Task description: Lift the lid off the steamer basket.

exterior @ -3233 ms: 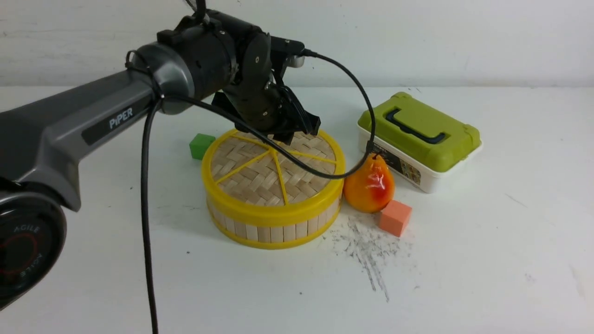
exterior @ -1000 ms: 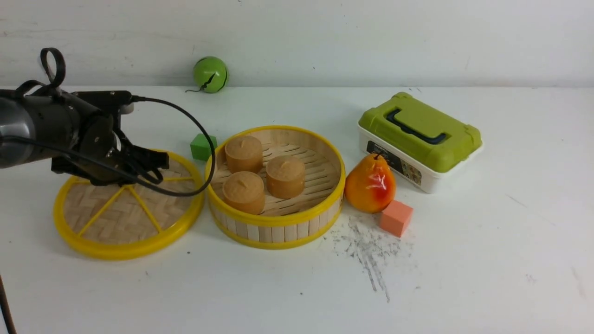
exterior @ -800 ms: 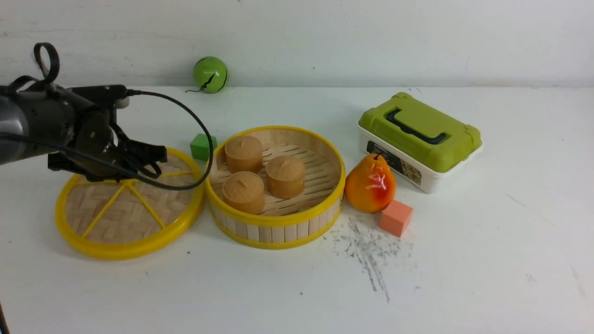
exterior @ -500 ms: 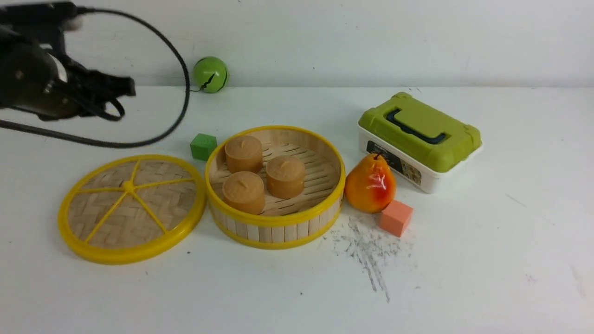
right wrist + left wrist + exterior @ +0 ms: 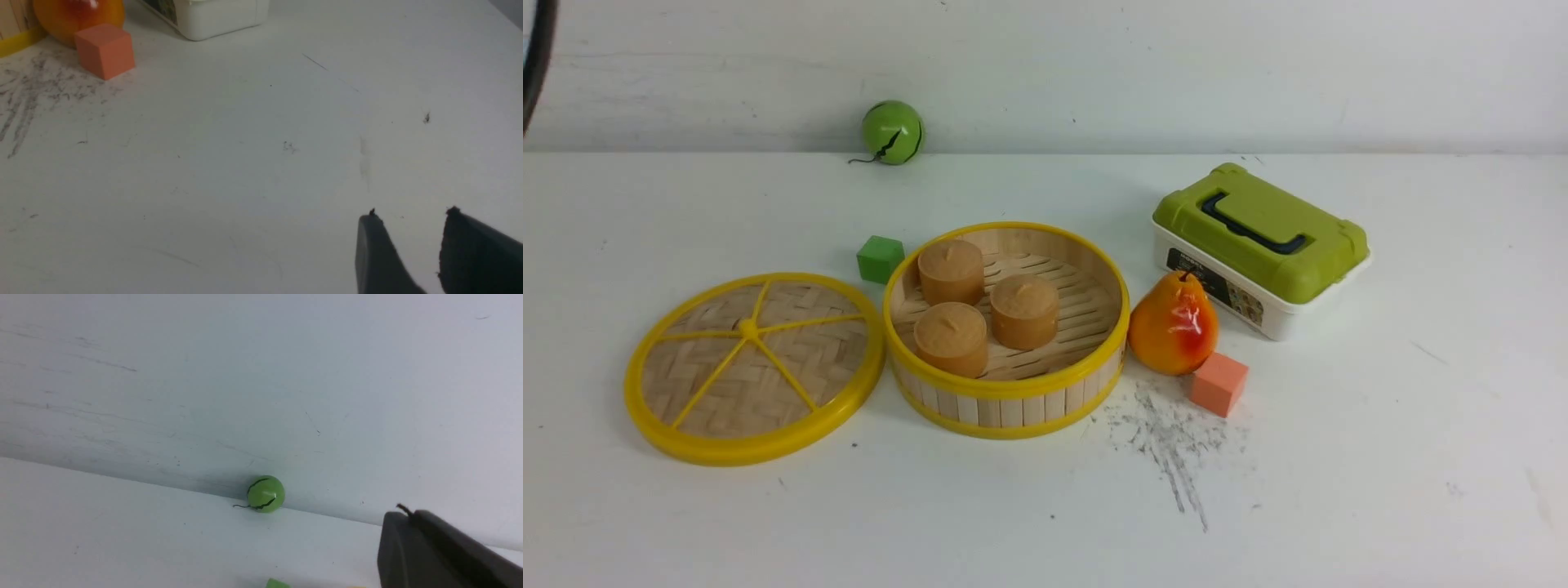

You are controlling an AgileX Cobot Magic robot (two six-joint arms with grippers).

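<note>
White tabletop and a pale wall fill the front view, where nothing of the robot remains except a piece of black cable at the upper corner. The lid now lies flat on the table just to the left of the steamer basket, with no grip on it, and the basket stands open with three brown cakes inside. From the left wrist view, the left gripper has come up and away and faces the wall and a green ball; its jaws are pressed together with nothing between them. From the right wrist view, the right gripper hangs over the tabletop with jaws spread and empty, well apart from an orange cube. I judge that the lid is off and released, so the task looks finished
</note>
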